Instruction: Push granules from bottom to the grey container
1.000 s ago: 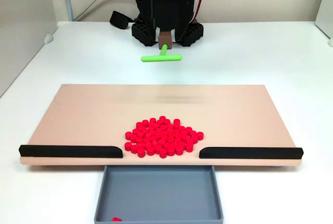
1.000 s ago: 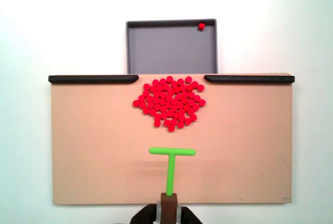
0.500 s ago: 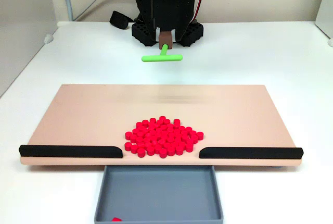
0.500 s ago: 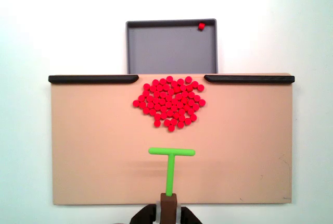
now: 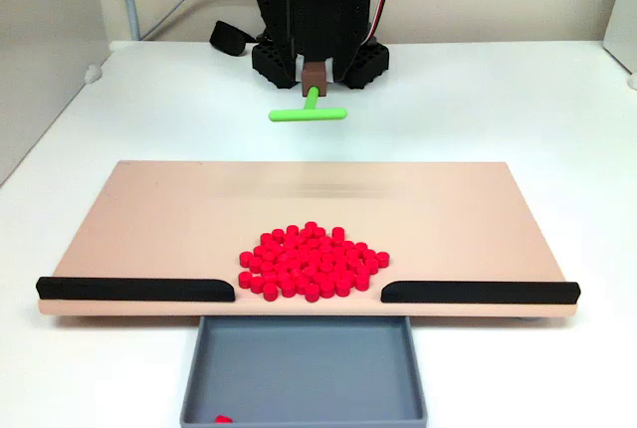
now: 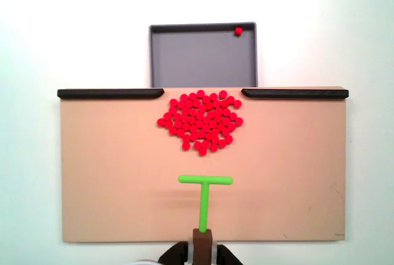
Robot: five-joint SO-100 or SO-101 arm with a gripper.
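Note:
The granules (image 5: pixel 312 261) (image 6: pixel 200 121) lie in a dense red heap on the tan board (image 5: pixel 159 219) (image 6: pixel 111 172), right at the gap between two black strips. One granule (image 6: pixel 237 31) (image 5: pixel 223 418) rests in a corner of the grey container (image 5: pixel 304 373) (image 6: pixel 197 61), which adjoins that gap. My gripper (image 5: pixel 315 72) (image 6: pixel 202 241) is shut on the brown handle of a green T-shaped pusher (image 5: pixel 308 112) (image 6: pixel 205 180). The pusher's crossbar hovers over the board's other half, apart from the heap.
Black strips (image 6: pixel 111 93) (image 6: pixel 295 93) edge the board on both sides of the gap. The arm's black base (image 5: pixel 318 55) stands behind the board, with a cable (image 5: pixel 164 15) trailing off left. White tabletop surrounds the board.
The green pusher has shifted very slightly to the right in the top-down view. The heap of granules and the single one in the container have not moved.

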